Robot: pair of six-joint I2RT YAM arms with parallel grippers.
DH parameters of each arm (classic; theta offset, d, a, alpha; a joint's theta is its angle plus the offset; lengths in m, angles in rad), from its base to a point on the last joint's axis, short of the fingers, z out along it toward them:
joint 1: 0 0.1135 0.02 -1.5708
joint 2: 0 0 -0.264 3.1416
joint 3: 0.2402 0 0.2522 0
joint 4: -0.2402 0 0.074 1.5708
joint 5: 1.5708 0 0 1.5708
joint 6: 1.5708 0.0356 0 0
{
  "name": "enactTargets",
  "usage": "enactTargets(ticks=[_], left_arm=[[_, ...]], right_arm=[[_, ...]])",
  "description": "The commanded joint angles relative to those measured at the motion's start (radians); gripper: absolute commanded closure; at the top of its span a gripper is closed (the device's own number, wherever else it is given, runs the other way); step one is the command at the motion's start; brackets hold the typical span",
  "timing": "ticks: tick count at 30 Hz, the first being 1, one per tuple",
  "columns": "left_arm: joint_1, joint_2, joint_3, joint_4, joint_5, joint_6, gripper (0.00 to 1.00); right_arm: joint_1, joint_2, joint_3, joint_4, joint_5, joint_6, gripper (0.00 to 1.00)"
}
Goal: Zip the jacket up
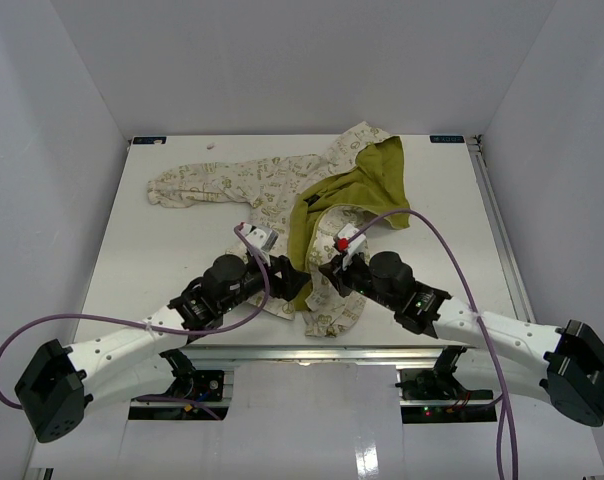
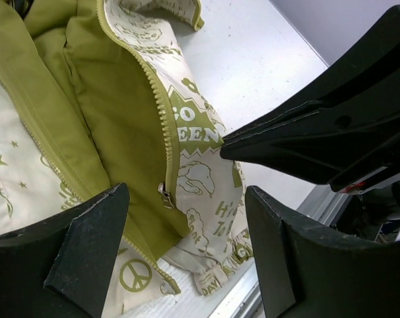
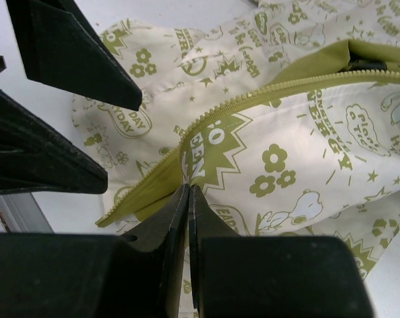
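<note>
A: Where did the jacket lie?

B: The jacket [image 1: 272, 185] lay spread open on the bench [image 1: 182, 250], front unzipped. The zipper slider [image 2: 165, 193] sat low on one tooth row [image 2: 161, 112], close to the hem [image 2: 216, 275]. All places below are taken off that slider.

A: Pincers?

B: The left pincer [image 2: 187, 192] stood wide open and held nothing, one finger to each side of the slider, with the slider just beyond the gap. The right pincer [image 3: 188, 192] was closed tight, its tips at the cream panel just beside the slider. I could not tell whether any cloth was nipped.

A: Axis?

B: The tooth row ran from the slider away toward the hood [image 1: 362, 138], bending slightly. I judged the left arm nearer the slider. It would need to close on the pull, then travel that line.

A: Materials?

B: Soft, rumpled cloth. The outside was cream with a green cartoon print, and the lining [image 2: 114, 132] was plain matte olive. The teeth were small and pale green, the slider small and grey. A second tooth row [image 2: 150, 268] lay across the slider from the right pincer. The halves looked unjoined, but the hem end was partly hidden.
</note>
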Motion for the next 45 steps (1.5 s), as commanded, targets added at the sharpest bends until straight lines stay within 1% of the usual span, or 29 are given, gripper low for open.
enactTargets(ticks=[1,4,7,10,14,16,19,23,29,34,38,40,45], left_arm=[[0.018,-0.035,-0.047,0.16,0.089,0.14,0.18],[0.052,-0.026,-0.063,0.227,0.211,0.173,0.18],[0.103,0.023,-0.03,0.269,0.344,0.162,0.21],[0.158,0.113,0.028,0.25,0.503,0.146,0.27],[0.239,0.194,0.049,0.283,0.675,0.114,0.29],[0.262,0.223,0.047,0.311,0.695,0.103,0.3],[0.268,0.248,0.034,0.346,0.718,0.11,0.31],[0.268,0.29,0.013,0.47,0.815,0.082,0.3],[0.268,0.387,0.072,0.499,0.903,0.057,0.33],[0.268,0.416,0.079,0.467,0.885,0.075,0.34],[0.268,0.415,0.058,0.522,0.895,0.054,0.34],[0.268,0.415,0.061,0.544,0.908,0.031,0.37],[0.266,0.42,0.097,0.531,0.959,-0.017,0.76]], right_arm=[[-0.049,-0.05,-0.023,0.087,-0.126,-0.037,0.92],[-0.095,-0.064,-0.046,0.108,-0.217,-0.02,0.92],[-0.135,-0.07,-0.067,0.135,-0.296,-0.014,0.92],[-0.16,-0.072,-0.077,0.142,-0.326,-0.014,0.92],[-0.182,-0.086,-0.081,0.143,-0.338,-0.01,0.92],[-0.187,-0.1,-0.084,0.143,-0.36,-0.003,0.92],[-0.188,-0.123,-0.092,0.153,-0.369,0.003,0.92],[-0.187,-0.122,-0.09,0.158,-0.39,0.012,0.92],[-0.189,-0.098,-0.088,0.171,-0.406,0.019,0.92],[-0.189,-0.098,-0.088,0.177,-0.415,0.024,0.92],[-0.189,-0.091,-0.082,0.181,-0.444,0.031,0.92],[-0.189,-0.074,-0.076,0.182,-0.46,0.033,0.92],[-0.19,-0.04,-0.063,0.179,-0.475,0.043,0.92]])
